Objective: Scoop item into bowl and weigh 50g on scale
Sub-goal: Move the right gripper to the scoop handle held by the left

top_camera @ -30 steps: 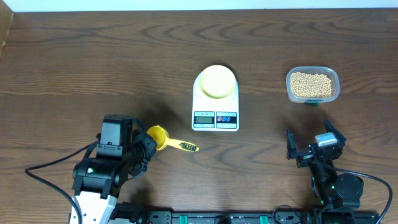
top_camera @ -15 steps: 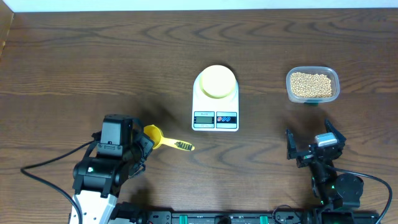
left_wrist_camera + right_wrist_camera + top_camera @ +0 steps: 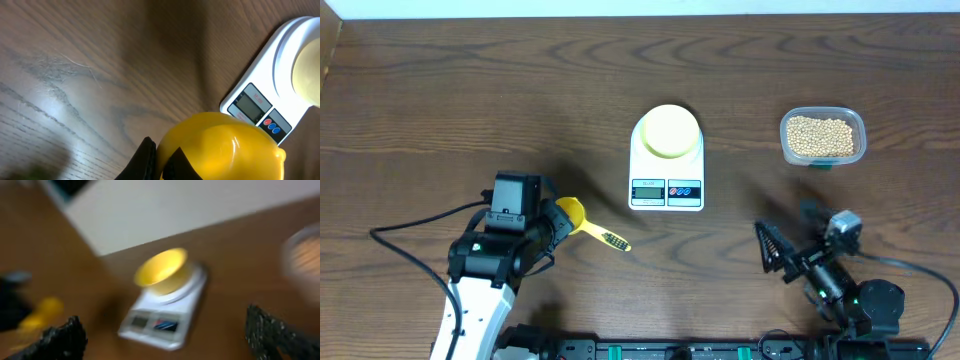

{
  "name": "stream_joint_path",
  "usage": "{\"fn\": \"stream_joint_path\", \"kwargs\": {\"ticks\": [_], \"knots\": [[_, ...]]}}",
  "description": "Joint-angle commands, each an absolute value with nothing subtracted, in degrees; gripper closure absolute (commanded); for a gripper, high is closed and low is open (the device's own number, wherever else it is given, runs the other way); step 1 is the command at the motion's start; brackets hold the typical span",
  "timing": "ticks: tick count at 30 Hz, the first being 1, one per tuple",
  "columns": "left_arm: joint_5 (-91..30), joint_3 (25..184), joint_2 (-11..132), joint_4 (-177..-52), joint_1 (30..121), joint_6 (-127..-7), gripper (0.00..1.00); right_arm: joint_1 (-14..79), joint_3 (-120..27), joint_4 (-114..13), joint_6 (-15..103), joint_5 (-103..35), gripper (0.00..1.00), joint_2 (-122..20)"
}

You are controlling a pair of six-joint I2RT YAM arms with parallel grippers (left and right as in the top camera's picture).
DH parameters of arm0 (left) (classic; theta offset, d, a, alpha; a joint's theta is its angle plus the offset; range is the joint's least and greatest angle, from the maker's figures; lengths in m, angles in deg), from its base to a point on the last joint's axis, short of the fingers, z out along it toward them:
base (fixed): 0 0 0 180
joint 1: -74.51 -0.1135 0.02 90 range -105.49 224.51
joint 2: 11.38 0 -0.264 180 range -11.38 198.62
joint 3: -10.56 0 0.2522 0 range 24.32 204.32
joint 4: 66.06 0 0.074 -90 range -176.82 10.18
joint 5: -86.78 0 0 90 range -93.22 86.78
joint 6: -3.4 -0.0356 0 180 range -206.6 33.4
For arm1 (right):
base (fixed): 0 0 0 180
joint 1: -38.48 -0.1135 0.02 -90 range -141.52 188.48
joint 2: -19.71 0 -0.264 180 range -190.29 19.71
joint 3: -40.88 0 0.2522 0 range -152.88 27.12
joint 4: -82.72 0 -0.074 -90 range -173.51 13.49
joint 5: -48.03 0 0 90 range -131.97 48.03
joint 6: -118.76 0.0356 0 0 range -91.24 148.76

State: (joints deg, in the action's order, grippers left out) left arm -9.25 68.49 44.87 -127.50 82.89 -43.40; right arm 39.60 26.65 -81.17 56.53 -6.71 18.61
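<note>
I have the left gripper (image 3: 552,225) clamped on the yellow scoop (image 3: 582,222), lower left of centre. The right gripper (image 3: 786,232), lower right, stands spread wide, gripping nothing. The bowl (image 3: 668,131) sits on the scale (image 3: 666,190) at centre. The beans (image 3: 821,136) fill the clear tub (image 3: 860,125), upper right.

The dark brown wooden table (image 3: 470,100) shows a streaky grain. At centre, the flat white rectangular scale (image 3: 667,172) carries a grey display (image 3: 647,189) and red and blue buttons (image 3: 684,190) — on it sits the small round pale yellow bowl (image 3: 667,131). At upper right, small round tan-beige beans (image 3: 820,135) fill a clear plastic tub (image 3: 862,130). At lower left is the bright yellow plastic scoop (image 3: 570,214) — its handle end is speckled dark.
</note>
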Motion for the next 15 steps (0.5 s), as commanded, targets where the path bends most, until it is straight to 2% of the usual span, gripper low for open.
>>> {"fn": "stream_joint_path", "kwargs": {"ticks": [1, 6, 10, 15], "knots": [[-8.50, 68.57, 46.05, -126.80, 82.96, -44.54, 0.93, 39.19, 26.80, -80.99, 76.77, 6.45, 0.01, 18.70], [-8.76, 68.57, 46.07, -126.21, 82.96, -44.17, 0.93, 39.19, 26.80, -82.00, 87.15, -0.39, 0.01, 18.70], [-10.08, 68.57, 46.07, -125.91, 82.96, -43.12, 0.93, 39.19, 26.78, -87.31, 82.12, -2.42, 0.01, 18.67], [-11.30, 68.57, 46.07, -125.78, 82.96, -41.52, 0.93, 39.23, 24.77, -86.21, 81.40, -2.84, 0.01, 16.42]]}}
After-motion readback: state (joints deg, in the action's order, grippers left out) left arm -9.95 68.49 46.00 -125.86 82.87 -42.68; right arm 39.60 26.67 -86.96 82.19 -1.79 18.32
